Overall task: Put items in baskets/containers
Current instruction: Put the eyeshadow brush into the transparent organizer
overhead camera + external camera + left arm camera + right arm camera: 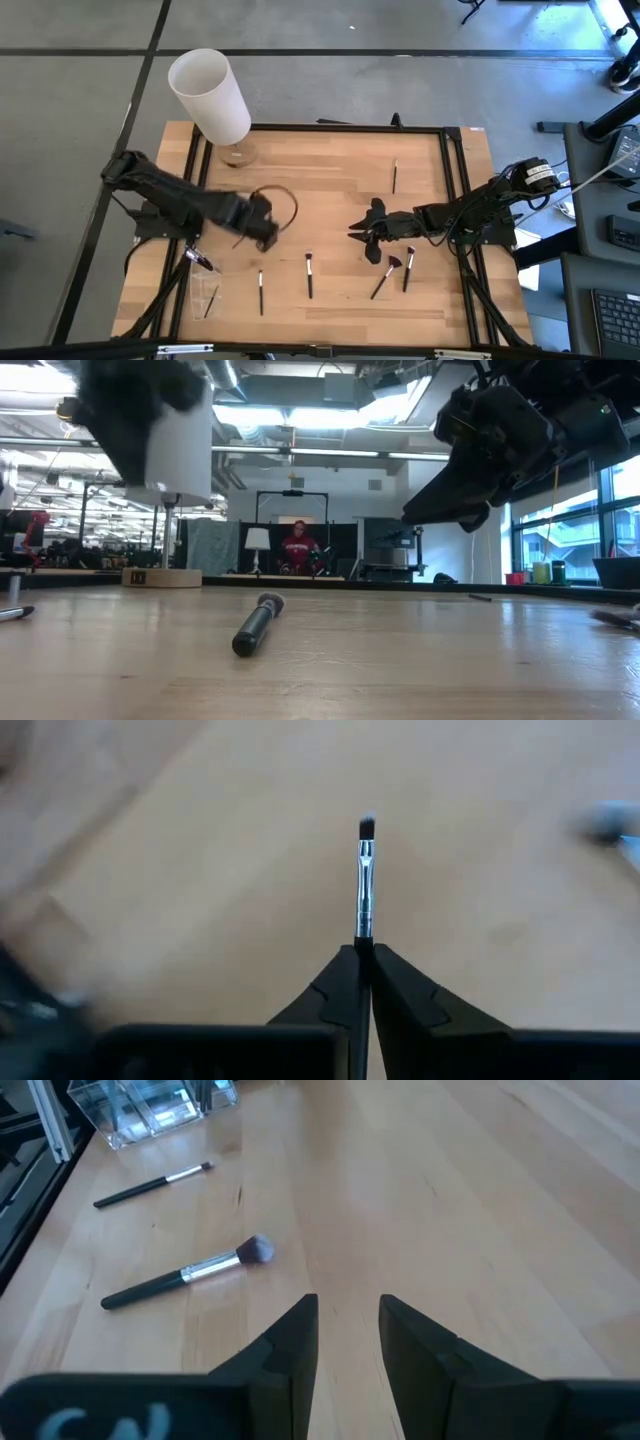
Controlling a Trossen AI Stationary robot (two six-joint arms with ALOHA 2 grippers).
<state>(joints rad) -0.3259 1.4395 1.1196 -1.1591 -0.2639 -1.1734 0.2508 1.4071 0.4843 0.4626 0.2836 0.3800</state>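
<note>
Pale wooden bench (340, 200) with scattered thin makeup brushes; the clear plastic container (205, 292) sits at its near-left corner. The left gripper (364, 952), fingers clamped on a slim silver-ferruled brush (364, 890) whose long axis continues straight out from them, hangs just far-right of that container. The right gripper (348, 1330), fingers half open and empty, waits mid-right.
</note>
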